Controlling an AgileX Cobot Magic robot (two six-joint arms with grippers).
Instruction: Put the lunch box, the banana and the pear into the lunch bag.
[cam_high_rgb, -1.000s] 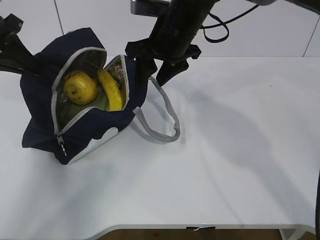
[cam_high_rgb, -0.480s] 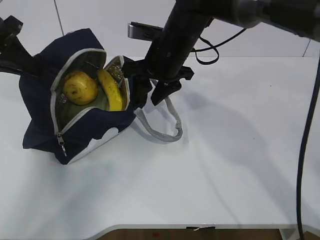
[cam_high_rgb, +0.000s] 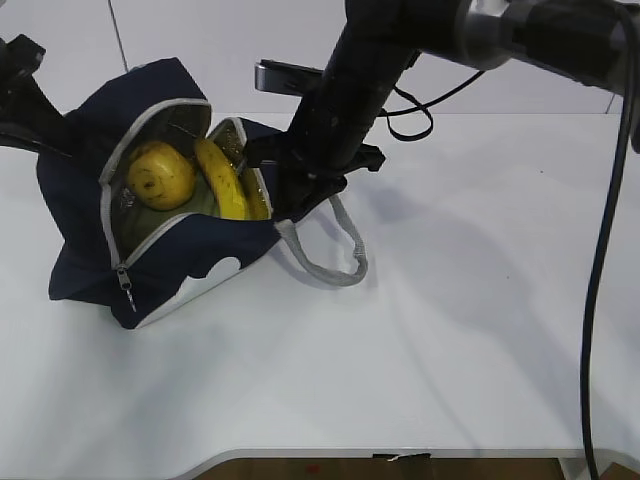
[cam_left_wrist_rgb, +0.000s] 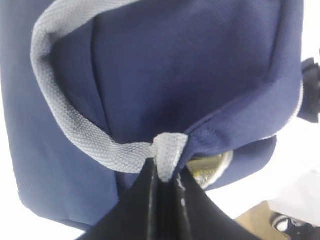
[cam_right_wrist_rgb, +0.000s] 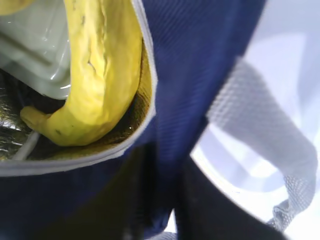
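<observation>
The navy lunch bag (cam_high_rgb: 170, 265) lies tilted on the white table with its mouth unzipped and facing me. Inside it the pear (cam_high_rgb: 160, 175) rests at the left and the banana (cam_high_rgb: 225, 182) at the right. Under the banana (cam_right_wrist_rgb: 100, 75) shows the pale green lid of the lunch box (cam_right_wrist_rgb: 35, 55). My left gripper (cam_left_wrist_rgb: 167, 172) is shut on the bag's left rim, where a grey handle joins it. My right gripper (cam_high_rgb: 290, 195) is at the bag's right rim, and its jaws (cam_right_wrist_rgb: 167, 200) pinch a fold of navy fabric.
The bag's front grey handle loop (cam_high_rgb: 345, 250) lies on the table to the right of the bag. The table's front edge (cam_high_rgb: 400, 452) runs along the bottom. My right arm (cam_high_rgb: 370, 60) slants in from the upper right, trailing a black cable.
My right gripper has come down and leftward onto the bag's right wall and closed on the fabric. The bag's mouth stands a little wider. The left gripper has not moved.
</observation>
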